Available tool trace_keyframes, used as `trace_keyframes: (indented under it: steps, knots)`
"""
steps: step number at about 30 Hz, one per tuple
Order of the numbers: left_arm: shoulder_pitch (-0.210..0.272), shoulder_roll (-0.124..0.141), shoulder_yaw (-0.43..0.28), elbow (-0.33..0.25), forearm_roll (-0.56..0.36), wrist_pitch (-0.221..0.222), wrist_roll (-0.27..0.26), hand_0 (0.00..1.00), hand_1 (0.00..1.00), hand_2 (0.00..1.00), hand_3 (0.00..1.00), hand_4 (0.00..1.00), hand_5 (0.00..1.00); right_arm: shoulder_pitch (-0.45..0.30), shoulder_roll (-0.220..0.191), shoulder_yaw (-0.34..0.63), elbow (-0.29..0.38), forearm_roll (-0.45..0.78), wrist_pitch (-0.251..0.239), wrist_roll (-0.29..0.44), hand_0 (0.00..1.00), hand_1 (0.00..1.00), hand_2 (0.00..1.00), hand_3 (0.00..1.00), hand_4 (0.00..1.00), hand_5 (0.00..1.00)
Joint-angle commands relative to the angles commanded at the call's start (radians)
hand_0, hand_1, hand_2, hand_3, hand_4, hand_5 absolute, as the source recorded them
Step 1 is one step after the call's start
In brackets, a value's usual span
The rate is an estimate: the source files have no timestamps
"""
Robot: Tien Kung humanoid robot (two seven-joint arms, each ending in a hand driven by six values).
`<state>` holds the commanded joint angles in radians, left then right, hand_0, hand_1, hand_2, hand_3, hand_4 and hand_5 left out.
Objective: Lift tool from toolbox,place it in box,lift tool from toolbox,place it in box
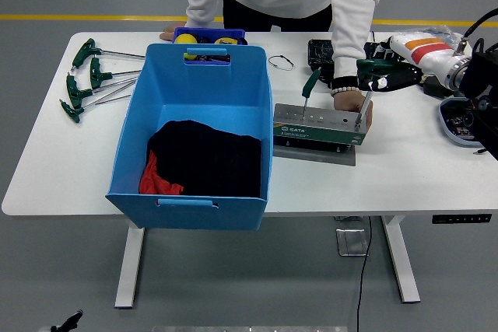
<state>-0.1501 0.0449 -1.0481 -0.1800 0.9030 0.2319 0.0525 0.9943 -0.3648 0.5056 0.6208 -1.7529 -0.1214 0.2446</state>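
A grey floor with a yellow line lies behind a white bench (405, 169) that stands on two white legs. On the left part of the bench there is a big blue box (194, 138), open at the top, and inside it lie a black cloth (210, 157) and a red cloth (156, 180). To the left of the box several green T-handle tools (89, 79) lie flat on the bench. Just to the right of the box stands the toolbox (319, 128), a grey metal holder with a green label on its front side. Two tools stand upright in it: one green-handled tool (309, 87) at its left end and one T-handle tool (366, 87) at its right end. The right hand (387, 74) of the robot comes in from the right side and its fingers are wrapped around the green handle of the T-handle tool, whose shaft is in the toolbox. A person in a white top stands at the far side of the bench. One hand of the person (352, 101) presses on the right end of the toolbox, just below the robot's hand, and the other hand (169, 33) rests on the bench behind the box. A black case (320, 54) lies behind the toolbox, and a small blue tray (459, 126) with small parts sits at the right edge.
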Motion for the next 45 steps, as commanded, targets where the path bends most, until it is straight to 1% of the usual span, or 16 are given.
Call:
trace_keyframes:
  steps: [4,5,10,11,16,17,22,23,26,28,29,34,35,39,40,45]
  knots:
    - [-0.001,0.0,-0.002,0.0,0.001,0.003,-0.001,0.756,0.802,0.804,0.706,0.713,0.645,-0.001,0.005,-0.006,-0.013,0.013,-0.006,-0.007,0.402,0.4,0.386,0.434,0.998,0.799]
    - [-0.001,0.0,-0.003,0.0,0.002,0.004,-0.001,0.756,0.802,0.801,0.704,0.712,0.644,-0.001,0.008,-0.008,-0.016,0.018,-0.008,-0.009,0.346,0.355,0.353,0.385,0.998,0.815]
    - [-0.002,-0.001,-0.001,0.0,0.002,0.005,-0.001,0.756,0.802,0.801,0.704,0.712,0.644,-0.002,0.017,-0.019,-0.025,0.033,-0.013,-0.018,0.346,0.355,0.353,0.385,0.998,0.815]
    - [-0.002,-0.001,0.0,0.0,0.001,0.005,-0.001,0.755,0.799,0.8,0.704,0.712,0.642,-0.002,0.017,-0.022,-0.027,0.037,-0.014,-0.018,0.332,0.339,0.327,0.353,0.998,0.831]
    - [-0.005,-0.001,-0.001,0.0,0.003,0.005,-0.001,0.755,0.799,0.8,0.704,0.712,0.642,-0.007,0.022,-0.031,-0.039,0.066,-0.017,-0.021,0.332,0.339,0.327,0.353,0.998,0.831]
    - [-0.006,-0.001,-0.001,0.0,0.004,0.005,-0.001,0.754,0.796,0.799,0.704,0.711,0.641,-0.007,0.022,-0.033,-0.04,0.074,-0.016,-0.022,0.305,0.324,0.307,0.315,0.998,0.846]
    - [-0.011,-0.001,-0.009,0.0,0.016,0.008,-0.001,0.754,0.796,0.799,0.704,0.711,0.641,0.005,0.035,-0.058,-0.062,0.094,0.003,-0.022,0.305,0.324,0.307,0.315,0.998,0.846]
    - [-0.011,-0.001,-0.01,0.0,0.019,0.008,0.0,0.752,0.796,0.796,0.704,0.711,0.639,0.006,0.039,-0.061,-0.064,0.095,0.004,-0.023,0.218,0.259,0.259,0.26,0.998,0.868]
    - [-0.011,-0.002,-0.011,0.0,0.025,0.008,0.003,0.752,0.796,0.796,0.704,0.711,0.639,0.009,0.048,-0.07,-0.065,0.093,0.005,-0.029,0.218,0.259,0.259,0.26,0.998,0.868]
    - [-0.007,-0.002,-0.014,0.0,0.031,0.008,0.006,0.752,0.796,0.796,0.704,0.711,0.639,0.008,0.053,-0.074,-0.062,0.086,-0.002,-0.037,0.218,0.259,0.259,0.26,0.998,0.868]
    - [-0.006,-0.003,-0.015,0.0,0.033,0.008,0.007,0.751,0.794,0.793,0.704,0.712,0.639,0.007,0.055,-0.076,-0.06,0.083,-0.007,-0.041,0.153,0.186,0.206,0.215,0.998,0.884]
    - [0.0,-0.003,-0.022,0.0,0.041,0.008,0.009,0.751,0.794,0.793,0.704,0.712,0.639,0.007,0.063,-0.084,-0.052,0.068,-0.03,-0.064,0.153,0.186,0.206,0.215,0.998,0.884]
    - [0.0,-0.003,-0.022,0.0,0.042,0.008,0.009,0.751,0.794,0.792,0.704,0.713,0.639,0.008,0.064,-0.086,-0.052,0.066,-0.031,-0.067,0.12,0.129,0.158,0.173,0.998,0.879]
    - [0.0,-0.002,-0.022,0.0,0.044,0.009,0.009,0.751,0.794,0.792,0.704,0.713,0.639,0.01,0.067,-0.098,-0.054,0.052,-0.044,-0.091,0.12,0.129,0.158,0.173,0.998,0.879]
    - [0.0,-0.002,-0.022,0.0,0.045,0.009,0.009,0.75,0.79,0.79,0.701,0.711,0.636,0.01,0.068,-0.099,-0.055,0.047,-0.05,-0.096,0.072,0.086,0.124,0.141,0.998,0.862]
    - [0.001,-0.001,-0.023,0.0,0.047,0.007,0.01,0.75,0.79,0.79,0.701,0.711,0.636,0.011,0.064,-0.102,-0.056,0.047,-0.064,-0.109,0.072,0.086,0.124,0.141,0.998,0.862]
